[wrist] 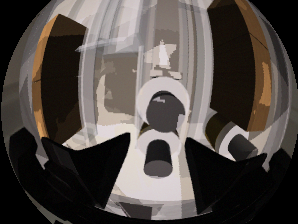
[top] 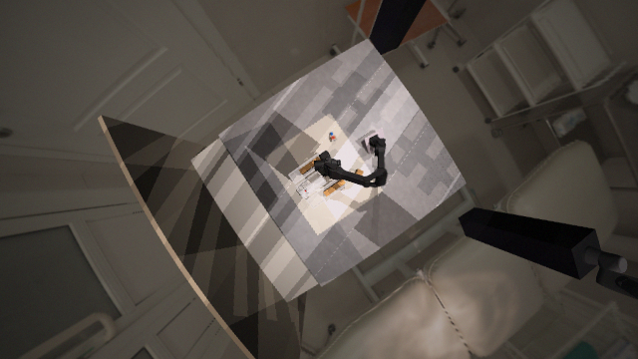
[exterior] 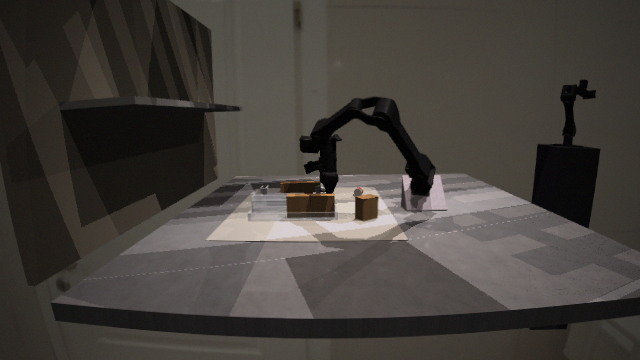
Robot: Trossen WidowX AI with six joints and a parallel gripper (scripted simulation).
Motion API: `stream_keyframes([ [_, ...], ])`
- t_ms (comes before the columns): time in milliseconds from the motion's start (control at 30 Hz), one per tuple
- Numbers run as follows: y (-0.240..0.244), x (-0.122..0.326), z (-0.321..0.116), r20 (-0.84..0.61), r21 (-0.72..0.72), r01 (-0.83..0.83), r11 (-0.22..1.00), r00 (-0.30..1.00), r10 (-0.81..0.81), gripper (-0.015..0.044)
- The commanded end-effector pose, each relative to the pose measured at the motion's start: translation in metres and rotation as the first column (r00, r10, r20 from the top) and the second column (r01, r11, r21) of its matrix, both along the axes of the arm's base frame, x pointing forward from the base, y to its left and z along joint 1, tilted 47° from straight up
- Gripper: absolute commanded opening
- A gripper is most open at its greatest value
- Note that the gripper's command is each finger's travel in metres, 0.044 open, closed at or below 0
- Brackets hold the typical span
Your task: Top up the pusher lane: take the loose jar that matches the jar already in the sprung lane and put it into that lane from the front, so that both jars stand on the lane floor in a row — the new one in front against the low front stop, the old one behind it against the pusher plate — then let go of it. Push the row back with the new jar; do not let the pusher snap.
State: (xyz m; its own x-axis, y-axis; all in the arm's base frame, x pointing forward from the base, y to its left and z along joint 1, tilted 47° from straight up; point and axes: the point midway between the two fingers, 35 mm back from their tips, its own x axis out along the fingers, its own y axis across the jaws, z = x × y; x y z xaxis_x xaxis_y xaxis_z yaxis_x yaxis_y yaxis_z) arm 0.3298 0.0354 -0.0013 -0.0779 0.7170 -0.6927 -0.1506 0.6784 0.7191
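The clear lane unit [top: 313,183] [exterior: 269,204] stands on the cream mat. In the wrist view two jars with dark lids and white shoulders stand in a row, one jar [wrist: 165,111] farther back in the lane and one jar [wrist: 158,162] in front of it. My gripper [exterior: 328,190] [wrist: 158,139] is open, its fingertips on either side of the front jar with a gap at each side. A third dark-lidded jar [wrist: 239,145] is at the right, beside the row. The pusher plate, the front stop and the jar bases cannot be made out.
Orange-brown blocks [top: 334,187] [exterior: 310,205] [wrist: 61,80] flank the lane on both sides. A separate brown block [exterior: 366,207] stands nearer the arm base. A small red and blue item [top: 332,136] is on the mat [top: 319,219]. A pinkish slanted panel [exterior: 437,197] is by the base.
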Motion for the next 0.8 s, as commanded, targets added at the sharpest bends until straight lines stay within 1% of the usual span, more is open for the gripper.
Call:
stream_keyframes([
  [0,-0.005,0.001,0.004,0.004,-0.002,-0.003,1.0,1.0,0.003,0.028],
  [133,-0.013,0.002,0.013,0.004,-0.003,-0.003,1.0,1.0,0.003,0.028],
  [333,-0.015,-0.004,0.013,0.003,-0.003,-0.003,1.0,1.0,0.003,0.028],
  [767,-0.025,-0.047,0.01,0.001,-0.005,-0.003,1.0,1.0,0.003,0.028],
])
